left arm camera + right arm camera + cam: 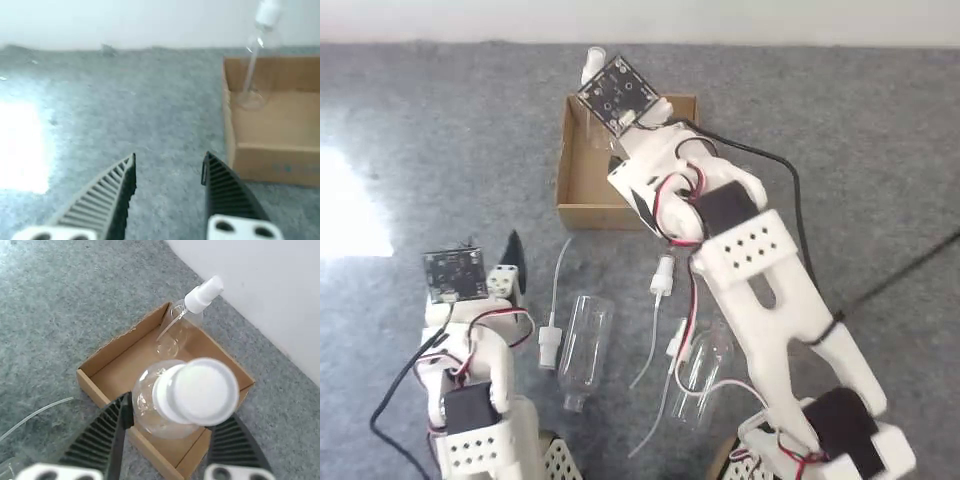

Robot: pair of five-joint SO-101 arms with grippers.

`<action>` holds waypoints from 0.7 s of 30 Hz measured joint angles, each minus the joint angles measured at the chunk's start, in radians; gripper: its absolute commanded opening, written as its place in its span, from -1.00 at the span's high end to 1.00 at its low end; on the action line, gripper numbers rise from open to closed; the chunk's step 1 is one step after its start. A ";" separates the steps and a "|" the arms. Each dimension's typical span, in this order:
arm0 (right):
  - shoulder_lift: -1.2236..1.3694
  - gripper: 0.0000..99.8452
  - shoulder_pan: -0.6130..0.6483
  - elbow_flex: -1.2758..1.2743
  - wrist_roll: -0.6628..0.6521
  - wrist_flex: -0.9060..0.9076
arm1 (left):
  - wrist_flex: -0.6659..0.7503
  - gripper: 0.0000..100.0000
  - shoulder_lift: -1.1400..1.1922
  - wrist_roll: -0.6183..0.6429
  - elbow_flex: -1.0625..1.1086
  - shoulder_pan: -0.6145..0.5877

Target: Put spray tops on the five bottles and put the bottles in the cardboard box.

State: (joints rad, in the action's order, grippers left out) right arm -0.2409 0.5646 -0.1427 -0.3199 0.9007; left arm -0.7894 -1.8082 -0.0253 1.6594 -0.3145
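My right fingers (97, 440) clamp a capped bottle (150, 407) over the cardboard box (122, 371); my left fingers (110, 195) hang wide apart above the desk (125, 100).

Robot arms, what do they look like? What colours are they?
The left arm and right arm are white plastic with black motor blocks, little rows of holes, and thin red, white and black wires looping along them. A thick black cable trails off the right one. The fingers are black, pointed and ridged.
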 measured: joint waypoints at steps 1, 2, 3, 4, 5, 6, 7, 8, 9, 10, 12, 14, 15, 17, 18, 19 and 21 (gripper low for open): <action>0.017 0.74 0.000 0.005 0.000 -0.011 | 0.018 0.59 0.000 0.003 0.000 -0.017; 0.035 0.73 0.000 0.009 0.000 -0.021 | 0.029 0.59 0.000 0.021 0.000 -0.034; 0.054 0.73 0.000 0.017 0.000 -0.029 | 0.034 0.59 0.000 0.038 0.000 -0.046; 0.071 0.73 0.000 0.026 0.000 -0.034 | 0.040 0.59 0.000 0.057 0.000 -0.051; 0.089 0.73 0.000 0.035 0.000 -0.037 | 0.041 0.59 0.000 0.068 0.000 -0.052; 0.110 0.73 0.000 0.048 0.000 -0.037 | 0.041 0.59 0.000 0.074 0.000 -0.057; 0.130 0.73 0.000 0.060 0.000 -0.040 | 0.041 0.59 0.000 0.075 0.000 -0.060; 0.153 0.73 0.000 0.075 0.000 -0.040 | 0.041 0.59 0.000 0.075 0.000 -0.060; 0.172 0.73 0.000 0.089 0.000 -0.040 | 0.041 0.59 0.000 0.077 0.000 -0.060; 0.192 0.73 0.000 0.106 0.000 -0.040 | 0.041 0.59 0.000 0.080 0.000 -0.060; 0.229 0.73 0.000 0.141 0.000 -0.040 | 0.041 0.59 0.000 0.083 0.000 -0.066; 0.267 0.73 0.000 0.176 0.000 -0.040 | 0.041 0.59 0.000 0.086 0.000 -0.094; 0.284 0.73 0.000 0.192 0.000 -0.040 | 0.041 0.59 0.000 0.086 0.000 -0.106; 0.313 0.73 0.000 0.219 0.000 -0.040 | 0.068 0.59 0.000 0.089 0.000 -0.126; 0.327 0.73 0.000 0.230 0.000 -0.041 | 0.075 0.59 0.000 0.095 0.000 -0.133; 0.339 0.73 0.002 0.241 0.011 -0.043 | 0.081 0.59 0.000 0.106 0.000 -0.144; 0.364 0.73 0.002 0.261 0.040 -0.043 | 0.087 0.59 0.000 0.132 0.000 -0.166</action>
State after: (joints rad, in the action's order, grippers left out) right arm 0.1227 0.5662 0.1181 -0.2800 0.8577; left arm -0.7020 -1.8082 0.1066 1.6594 -0.4803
